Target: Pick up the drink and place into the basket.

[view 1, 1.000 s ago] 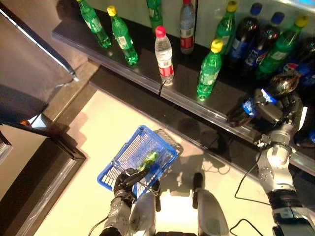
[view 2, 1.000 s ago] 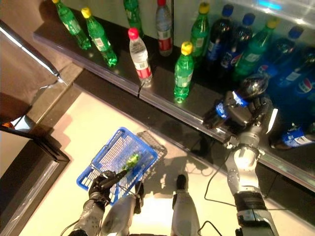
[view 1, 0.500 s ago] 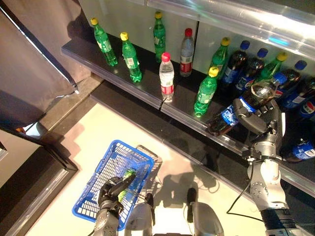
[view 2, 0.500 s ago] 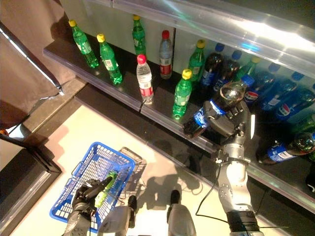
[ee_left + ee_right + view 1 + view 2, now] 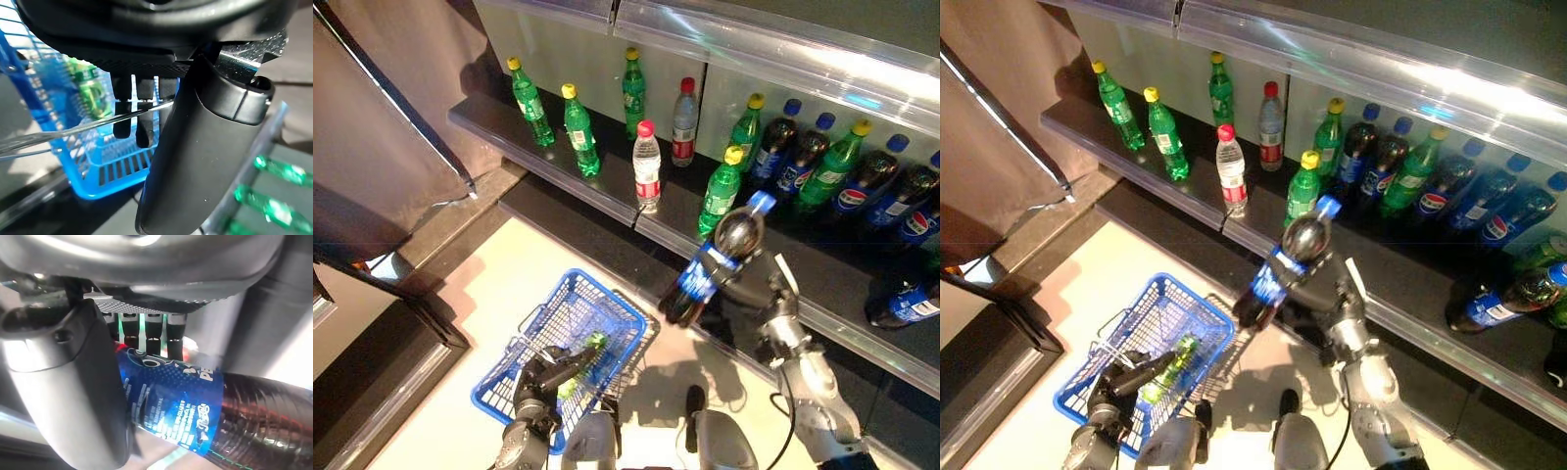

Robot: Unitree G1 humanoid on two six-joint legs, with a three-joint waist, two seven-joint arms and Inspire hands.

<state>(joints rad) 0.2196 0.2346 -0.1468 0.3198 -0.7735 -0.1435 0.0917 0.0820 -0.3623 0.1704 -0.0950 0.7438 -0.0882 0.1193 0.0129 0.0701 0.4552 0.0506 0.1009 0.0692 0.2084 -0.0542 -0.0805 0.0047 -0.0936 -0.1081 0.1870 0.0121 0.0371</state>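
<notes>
My right hand [image 5: 766, 286] is shut on a dark cola bottle [image 5: 710, 264] with a blue label and blue cap. It holds the bottle tilted in the air, in front of the shelf and just right of the blue wire basket [image 5: 612, 297]. In the right wrist view the fingers [image 5: 146, 328] and thumb [image 5: 63, 382] wrap around the labelled part of the cola bottle [image 5: 171, 401]. My left hand [image 5: 540, 377] grips the basket's metal handle [image 5: 73, 129], fingers [image 5: 142, 122] curled over it. A green bottle [image 5: 582, 352] lies inside the basket.
A dark shelf [image 5: 607, 186] runs along the back with green bottles [image 5: 578, 132], a clear water bottle [image 5: 647, 166] and a row of cola bottles [image 5: 803, 157]. One cola bottle [image 5: 901, 304] lies toppled at the far right. A dark curtain [image 5: 382, 147] hangs on the left.
My right hand has carried the cola bottle off the shelf, up and left to beside the basket. The left hand still holds the handle. The camera has shifted.
</notes>
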